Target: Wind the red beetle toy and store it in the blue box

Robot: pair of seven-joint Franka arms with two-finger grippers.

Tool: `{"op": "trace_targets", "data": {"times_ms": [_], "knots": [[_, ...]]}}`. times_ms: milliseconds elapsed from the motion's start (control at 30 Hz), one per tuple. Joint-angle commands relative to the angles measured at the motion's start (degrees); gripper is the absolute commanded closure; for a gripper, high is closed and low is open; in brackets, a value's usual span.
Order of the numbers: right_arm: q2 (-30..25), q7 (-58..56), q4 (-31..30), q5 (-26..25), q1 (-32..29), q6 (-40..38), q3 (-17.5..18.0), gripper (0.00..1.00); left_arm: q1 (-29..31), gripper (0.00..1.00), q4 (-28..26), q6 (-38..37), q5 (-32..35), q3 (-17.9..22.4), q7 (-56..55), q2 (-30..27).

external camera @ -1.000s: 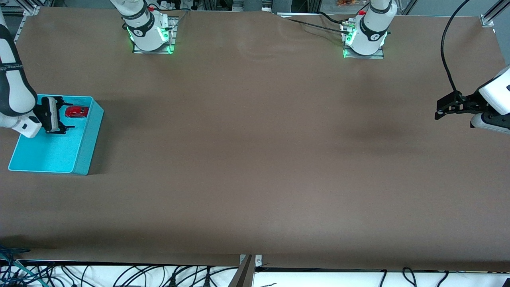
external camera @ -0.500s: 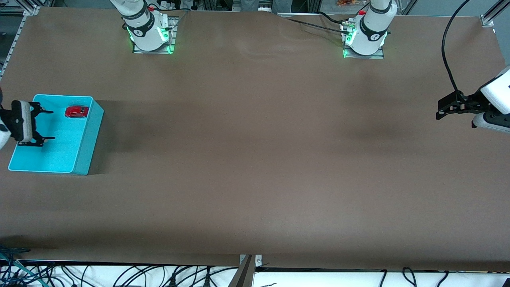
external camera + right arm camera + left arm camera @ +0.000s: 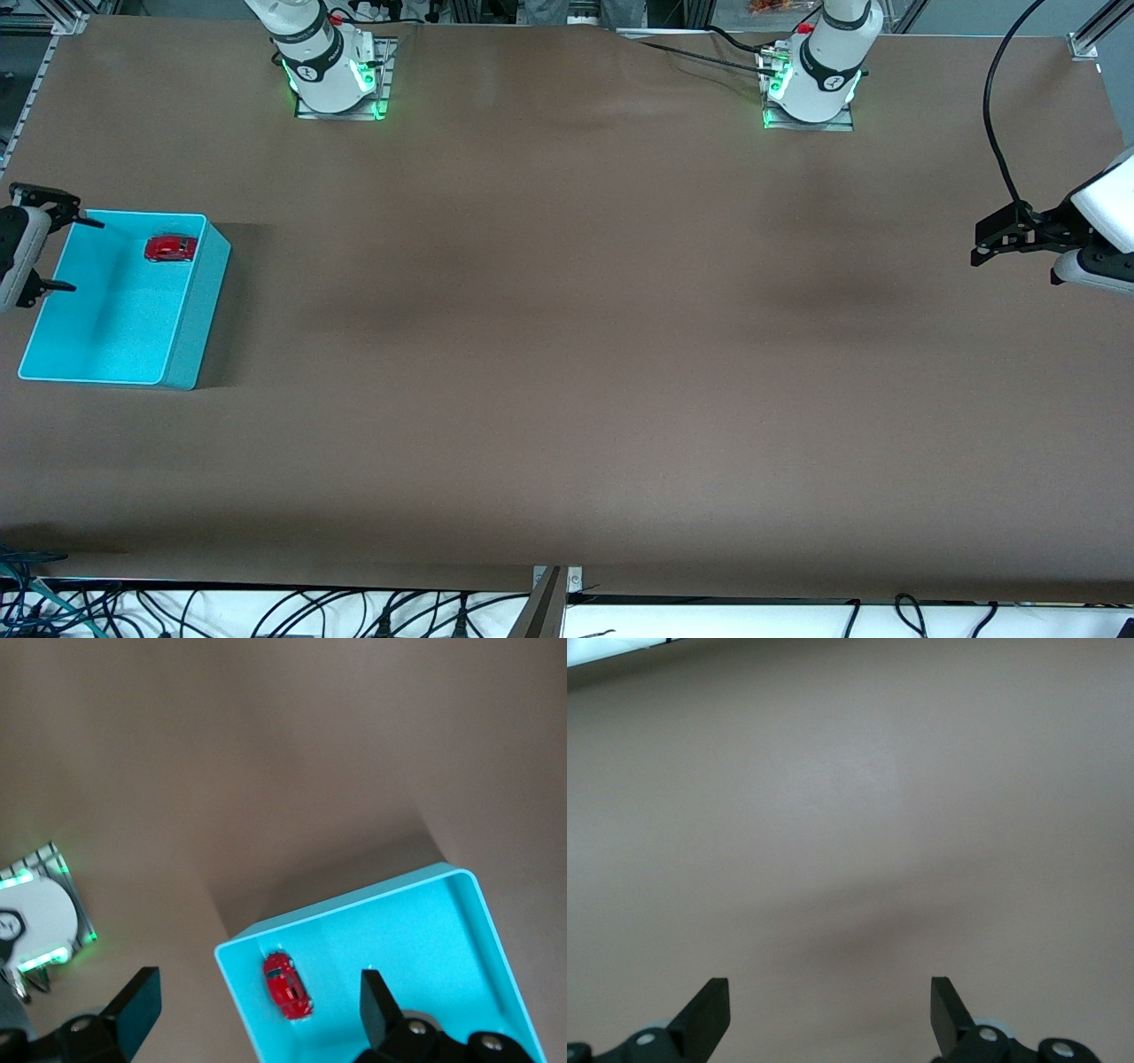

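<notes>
Table [image 3: 567, 354]: a wide brown surface, bare of other objects apart from the blue box with the toy in it and the two arm bases along its edge farthest from the front camera.

Blue box [image 3: 197, 310]: sits at the right arm's end of the table, open top up, resting flat.

Right gripper [image 3: 55, 250]: up in the air over the outer edge of the blue box, jaws spread wide and holding nothing. The right wrist view looks down into the box between them.

Left gripper [image 3: 985, 244]: waits over bare table at the left arm's end, well apart from everything; jaws spread, empty.

Red beetle toy [image 3: 171, 249]: lies on the box floor, in the corner farthest from the front camera and toward the table's middle, close to the walls, wheels down as far as can be told.

Progress: the storing looks done; whether the toy is wound cannot be told.

Risk: if its spring holds tension, the toy could roll and bump the box wall, though the walls look tall enough to contain it. A careless pass of the right gripper across the rim could nudge or tip the light box.

In the way: nothing stands between either gripper and open table.
</notes>
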Motion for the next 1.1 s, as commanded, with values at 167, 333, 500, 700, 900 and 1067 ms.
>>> {"op": "trace_targets", "data": {"times_ms": [167,333,500,700,900,1067], "knots": [[-6.3,33.0,-0.4,-1.5,-0.1,-5.8,6.3,0.0,0.1,0.0,2.1,-1.6,0.8,-0.2,0.6,0.9],[-8.0,43.4,-0.6,-1.3,-0.1,-6.1,8.3,0.0,0.1,0.0,2.1,-1.6,0.8,-0.2,0.6,0.9],[-8.3,49.6,-0.8,-0.8,-0.2,-5.8,9.2,0.0,0.1,0.0,2.1,-1.6,0.8,-0.2,0.6,0.9],[-10.0,55.2,-2.4,0.0,1.5,-5.4,8.7,0.0,0.1,0.0,2.1,-1.6,0.8,-0.2,0.6,0.9],[-12.4,64.9,-4.7,0.0,11.2,-5.4,1.3,0.0,0.1,0.0,2.1,-1.6,0.9,-0.2,0.6,0.9],[-13.1,65.3,-5.5,0.3,19.9,-5.1,-8.6,0.0,0.1,0.0,2.1,-1.6,0.9,-0.2,0.6,0.9]]}}
